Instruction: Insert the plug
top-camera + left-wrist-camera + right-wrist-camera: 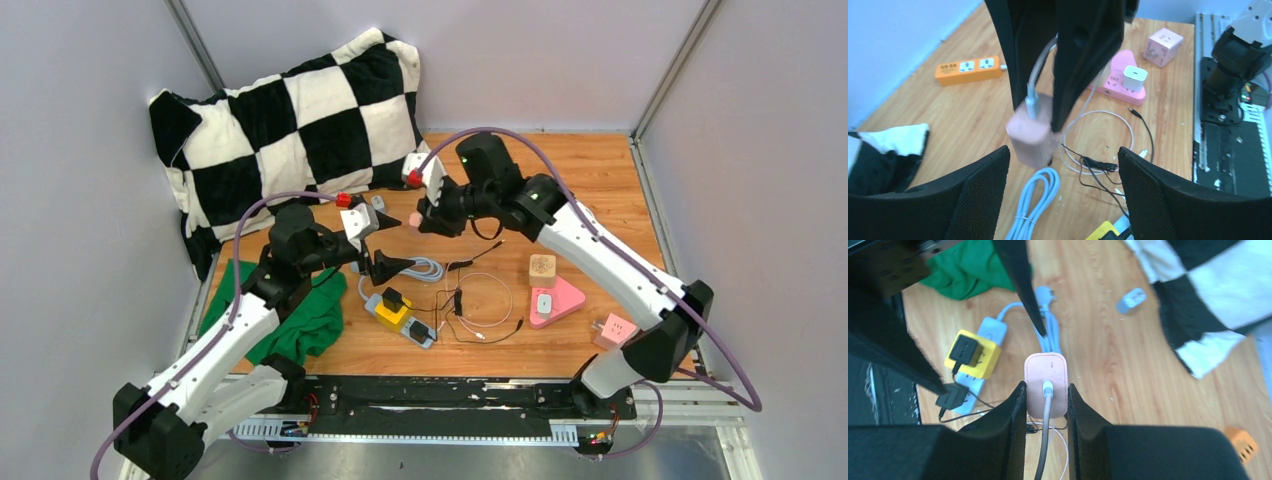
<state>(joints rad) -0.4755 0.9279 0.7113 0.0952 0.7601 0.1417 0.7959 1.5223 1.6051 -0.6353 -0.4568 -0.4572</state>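
Note:
The plug (1046, 372) is a pale pink charger block with a grey-white cable running out of its back. My right gripper (1046, 387) is shut on it, one pad on each side, and holds it in the air above the table. From the top view the plug (413, 219) hangs at the tip of the right gripper (425, 222), behind the middle of the table. My left gripper (1063, 150) is open, its fingers spread wide just below and in front of the plug (1032, 134), touching nothing. The light blue power strip (400, 318) lies near the front.
A yellow adapter (392, 310) with a black plug sits on the strip. Nearby lie a coiled blue cable (425, 268), thin black and white wires (480, 310), a pink triangular socket (555, 300), pink cube (614, 329), wooden cube (542, 268), green cloth (290, 320) and checkered pillow (300, 130).

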